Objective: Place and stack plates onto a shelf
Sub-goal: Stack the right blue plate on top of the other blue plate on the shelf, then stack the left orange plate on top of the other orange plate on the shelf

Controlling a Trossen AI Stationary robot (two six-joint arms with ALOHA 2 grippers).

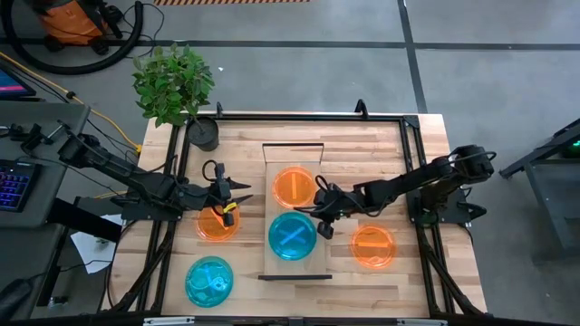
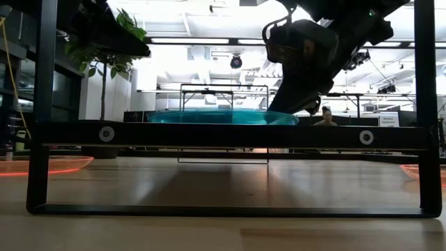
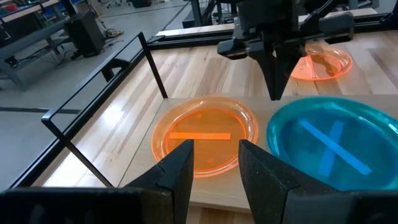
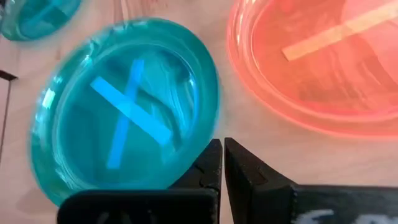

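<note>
We see the shelf (image 1: 294, 258) mid-surface, carrying an orange plate (image 1: 294, 186) at its 12 o'clock end and a cyan stack (image 1: 292, 235) just beside it toward 6, two bars crossed. Right pincer (image 1: 323, 215) sits at the stack's 2 o'clock rim, fingers pressed together, pinching nothing. Left pincer (image 1: 237, 197), spread and empty, hovers over the orange plate (image 1: 217, 223) at the shelf's 9. Another orange plate (image 1: 372, 245) lies at 3, a cyan plate (image 1: 208, 281) at 8.
</note>
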